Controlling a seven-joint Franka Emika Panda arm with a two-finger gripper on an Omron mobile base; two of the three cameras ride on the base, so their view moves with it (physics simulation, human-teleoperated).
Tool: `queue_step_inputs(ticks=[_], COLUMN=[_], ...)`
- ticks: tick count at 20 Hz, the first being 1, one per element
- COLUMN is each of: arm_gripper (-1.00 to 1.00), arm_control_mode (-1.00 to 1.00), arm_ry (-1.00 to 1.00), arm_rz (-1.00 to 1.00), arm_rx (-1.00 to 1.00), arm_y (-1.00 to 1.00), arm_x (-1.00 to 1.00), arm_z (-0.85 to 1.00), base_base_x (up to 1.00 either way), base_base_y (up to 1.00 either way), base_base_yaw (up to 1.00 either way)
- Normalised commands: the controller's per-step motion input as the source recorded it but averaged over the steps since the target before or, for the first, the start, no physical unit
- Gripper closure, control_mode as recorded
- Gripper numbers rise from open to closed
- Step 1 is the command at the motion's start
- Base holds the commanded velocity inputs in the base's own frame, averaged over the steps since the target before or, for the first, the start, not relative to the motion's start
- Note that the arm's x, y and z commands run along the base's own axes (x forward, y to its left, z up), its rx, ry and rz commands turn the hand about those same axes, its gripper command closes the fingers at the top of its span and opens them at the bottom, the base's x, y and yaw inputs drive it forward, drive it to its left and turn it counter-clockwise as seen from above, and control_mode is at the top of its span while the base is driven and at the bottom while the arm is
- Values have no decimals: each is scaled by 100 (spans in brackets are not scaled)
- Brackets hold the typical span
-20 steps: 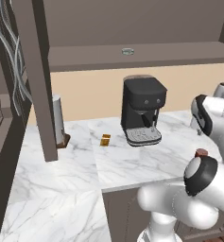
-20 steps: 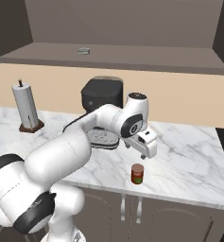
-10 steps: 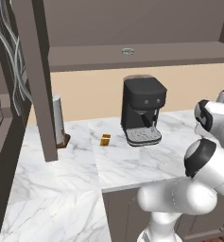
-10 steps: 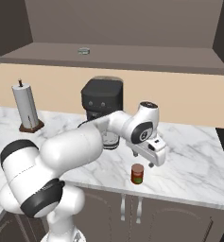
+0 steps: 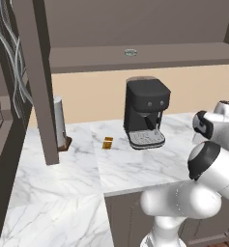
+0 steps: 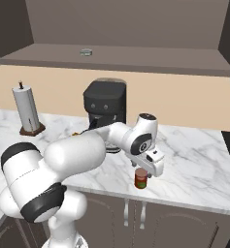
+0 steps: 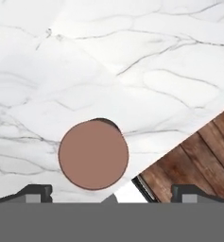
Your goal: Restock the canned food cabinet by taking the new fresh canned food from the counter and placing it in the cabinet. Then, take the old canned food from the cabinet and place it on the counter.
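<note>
The gripper point(image 6: 144, 170) hangs directly above the new fresh canned food point(image 6: 141, 178), which stands upright on the counter point(image 6: 199, 164) close to its front edge. In the hand view the can's round top point(image 7: 93, 154) sits between the two finger tips point(image 7: 35, 193), which are spread wide apart and touch nothing. The old canned food point(image 6: 86, 52) lies on the shelf board of the cabinet point(image 6: 136, 58), well apart from the arm, toward the board's left part. On the counter behind the arm stands a black coffee machine point(image 6: 106, 104), and a paper towel holder point(image 6: 26, 111) stands near the left end.
</note>
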Motion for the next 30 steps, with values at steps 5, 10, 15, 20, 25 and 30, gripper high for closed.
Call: queue_step_inputs(ticks=[5,10,15,20,25,30], arm_gripper=[-100,-100,-100,-100,-100,100], arm_control_mode=[-100,-100,-100,-100,-100,-100], arm_ry=[0,0,0,0,0,0], arm_rz=[0,0,0,0,0,0], arm_rx=[0,0,-3,-7,-10,-2], arm_y=[8,1,0,0,-1,0], arm_x=[11,19,15,1,-2,0], arm_z=[-25,-17,-14,-19,-33,-10], base_base_x=[0,0,0,0,0,0], base_base_y=[0,0,0,0,0,0], base_base_yaw=[0,0,0,0,0,0])
